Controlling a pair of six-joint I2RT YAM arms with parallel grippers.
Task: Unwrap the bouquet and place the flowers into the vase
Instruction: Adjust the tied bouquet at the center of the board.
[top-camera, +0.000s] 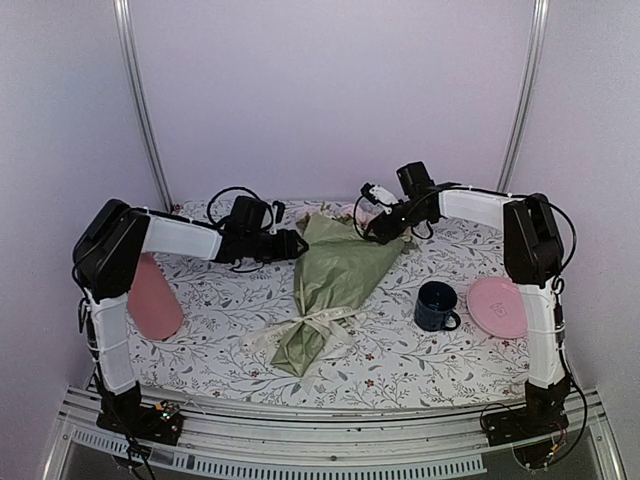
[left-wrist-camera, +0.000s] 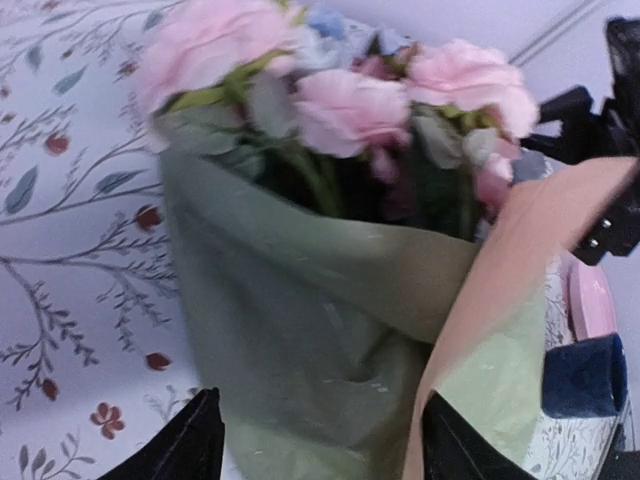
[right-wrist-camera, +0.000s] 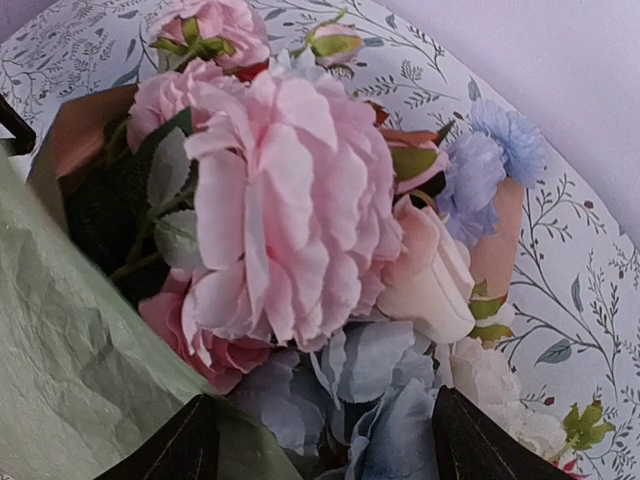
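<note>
Bouquet (top-camera: 330, 285) flanked at its open mouth, so starting there: left fingers (left-wrist-camera: 185, 450) spread, one to each side of a fold of the olive paper (left-wrist-camera: 300, 330), not pinching it as far as can be told; right fingers (right-wrist-camera: 180, 450) spread too, hovering close over the flowers (right-wrist-camera: 290, 210) at the mouth's right side, gripping nothing. Lies across the middle of the tabletop (top-camera: 420, 370), blooms toward the far edge, tied stem end toward the near edge, cream ribbon (top-camera: 315, 322) knotted low on the cone. Likely light overall, yet floppy: crinkled paper thin, apt to tear or slide out of a shallow pinch; petals soft and easily crushed. Best to take hold of a paper edge at the mouth, or a ribbon tail, never the blooms; for the lift, grip the green stems low down. Vase (top-camera: 152, 297) well apart by the left edge, upright or lying not clear; dark mug (top-camera: 437, 305) and pink plate (top-camera: 497, 307) toward the right edge.
</note>
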